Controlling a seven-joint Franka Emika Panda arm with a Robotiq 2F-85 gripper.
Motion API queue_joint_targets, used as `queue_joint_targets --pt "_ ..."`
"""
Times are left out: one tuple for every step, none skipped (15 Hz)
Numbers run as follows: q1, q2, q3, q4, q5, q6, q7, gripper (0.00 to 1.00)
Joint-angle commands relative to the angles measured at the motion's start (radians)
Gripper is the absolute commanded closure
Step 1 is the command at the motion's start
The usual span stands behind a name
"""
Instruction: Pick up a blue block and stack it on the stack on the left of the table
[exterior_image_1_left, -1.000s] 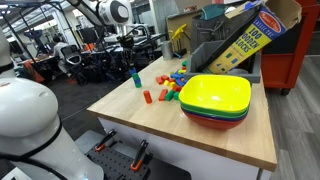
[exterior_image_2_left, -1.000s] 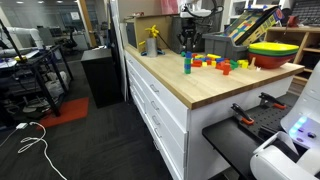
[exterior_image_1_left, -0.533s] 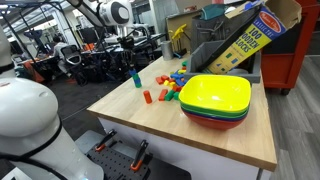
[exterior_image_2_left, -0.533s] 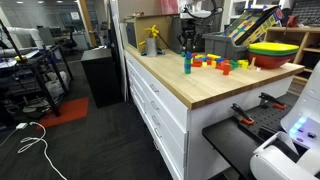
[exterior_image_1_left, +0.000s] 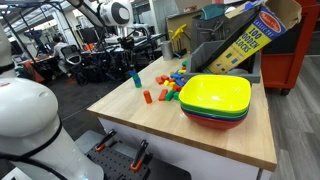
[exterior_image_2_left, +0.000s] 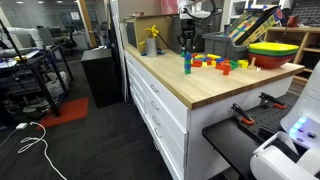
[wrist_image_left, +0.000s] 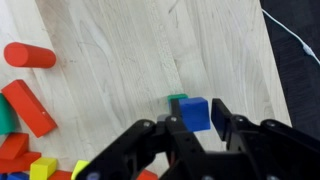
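While the gripper (wrist_image_left: 197, 120) hangs over the table (wrist_image_left: 130, 50), its two fingers are opening on either side of the blue block (wrist_image_left: 194, 110). The block sits between them atop the dark-green stack (wrist_image_left: 177, 98), well apart from the red blocks (wrist_image_left: 30, 107).

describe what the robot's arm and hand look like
In an exterior view the arm is white, built of rounded, tube-like segments with darker parts at the joints. In the wrist view the hand is matte black, with two angular linkage fingers. No markings on them can be made out, but a black cable loops over the arm.
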Motion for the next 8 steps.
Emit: queue_joint_targets --pt "-0.005 0.006 -0.006 0.029 0.029 -0.028 -0.027 0.35" --pt "-0.005 0.007 -0.007 0.029 0.029 -0.028 -0.026 0.31" --pt "-0.005 0.006 -0.007 0.029 0.028 -0.027 -0.025 0.22" --pt "-0.005 0.006 -0.007 0.030 0.028 -0.028 -0.025 0.14" --pt "-0.005 0.005 -0.007 0.031 0.027 -0.029 -0.024 0.07" --pt "-0.005 0.004 -0.007 0.031 0.028 -0.031 -0.024 0.02" --pt "-0.006 0.003 -0.008 0.030 0.029 -0.030 -0.026 0.00" --pt "-0.006 0.004 -0.008 0.027 0.026 -0.025 -0.029 0.30"
